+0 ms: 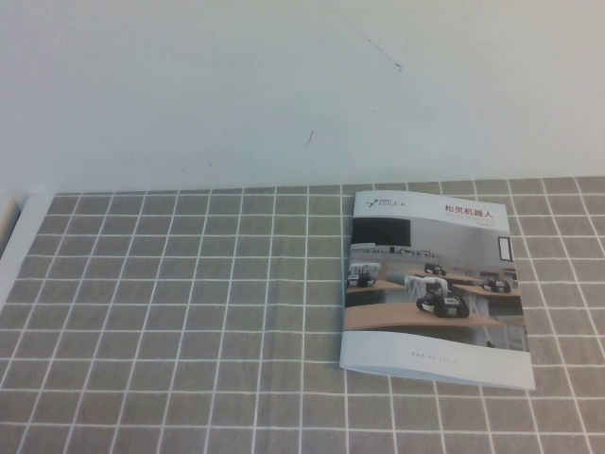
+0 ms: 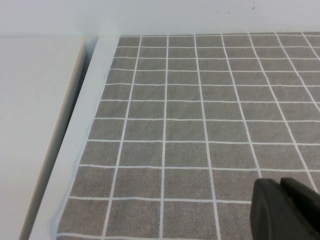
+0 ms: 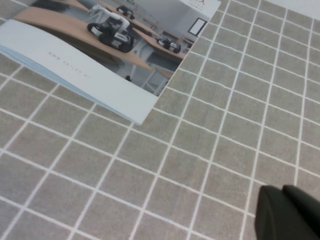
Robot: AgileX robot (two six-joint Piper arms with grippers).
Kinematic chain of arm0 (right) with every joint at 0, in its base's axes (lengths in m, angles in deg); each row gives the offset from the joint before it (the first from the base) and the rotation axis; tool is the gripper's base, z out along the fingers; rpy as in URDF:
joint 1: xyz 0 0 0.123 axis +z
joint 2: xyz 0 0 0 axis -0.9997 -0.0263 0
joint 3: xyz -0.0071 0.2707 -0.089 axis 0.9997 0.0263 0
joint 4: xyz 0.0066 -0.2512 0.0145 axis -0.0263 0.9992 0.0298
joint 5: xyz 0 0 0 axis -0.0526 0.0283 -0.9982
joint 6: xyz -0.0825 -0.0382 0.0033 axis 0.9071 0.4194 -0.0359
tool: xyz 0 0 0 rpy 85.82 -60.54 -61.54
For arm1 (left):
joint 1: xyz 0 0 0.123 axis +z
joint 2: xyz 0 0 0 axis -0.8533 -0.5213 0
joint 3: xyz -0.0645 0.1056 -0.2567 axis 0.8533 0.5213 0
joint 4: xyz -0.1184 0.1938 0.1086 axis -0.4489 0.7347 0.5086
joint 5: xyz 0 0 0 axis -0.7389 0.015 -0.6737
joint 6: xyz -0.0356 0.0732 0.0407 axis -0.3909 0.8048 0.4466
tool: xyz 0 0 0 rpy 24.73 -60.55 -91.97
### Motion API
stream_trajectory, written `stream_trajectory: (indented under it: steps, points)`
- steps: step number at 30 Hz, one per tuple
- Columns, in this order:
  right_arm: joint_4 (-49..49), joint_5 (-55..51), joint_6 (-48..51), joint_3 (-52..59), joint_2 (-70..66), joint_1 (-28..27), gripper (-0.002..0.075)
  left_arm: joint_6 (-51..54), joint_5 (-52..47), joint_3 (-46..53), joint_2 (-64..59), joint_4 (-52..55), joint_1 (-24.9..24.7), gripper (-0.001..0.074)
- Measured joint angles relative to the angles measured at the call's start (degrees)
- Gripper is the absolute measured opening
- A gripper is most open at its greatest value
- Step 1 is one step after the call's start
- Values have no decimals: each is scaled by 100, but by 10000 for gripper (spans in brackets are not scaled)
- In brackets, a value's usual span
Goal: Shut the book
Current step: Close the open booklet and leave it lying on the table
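Covering the worktop [image 2: 67, 165], checked cloth [image 1: 170, 322]. Book [image 1: 430, 288] lies shut, cover up, right of centre. Left pincer [image 2: 287, 210] over bare cloth by its edge, right pincer [image 3: 287, 212] near book's corner; opening of either: cannot tell. Risk: a stray nudge skids the book or lifts its cover.

A grey cloth [image 1: 189, 322] ruled in white squares covers the table [image 2: 99, 65]. A closed book [image 1: 430, 288] lies flat on it, cover up, showing a photograph of machines on wooden desks. The cloth's far edge runs just behind the book's top edge. Beyond it spreads a pale surface [image 1: 284, 95], perhaps bare tabletop, perhaps wall. Well to the book's left, the table shows as a white margin beside the cloth.
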Motion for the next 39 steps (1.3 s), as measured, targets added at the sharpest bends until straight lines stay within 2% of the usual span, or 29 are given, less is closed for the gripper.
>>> stream_trajectory:
  steps: [5, 9, 15, 39]
  points:
    - [225, 727, 1, 626, 324, -312, -3, 0, 0, 0, 0, 0, 0, -2]
    - [238, 1368, -78, 1386, 1108, -691, -3, 0, -2, 0, 0, 0, 0, -2]
    - [131, 1545, -285, 1896, 1812, -1130, -3, 0, -36, -10, 0, 0, 0, -2]
    - [-111, 1558, -332, 1901, 1825, -1162, -3, -22, -36, -10, 8, 0, 3, -2]
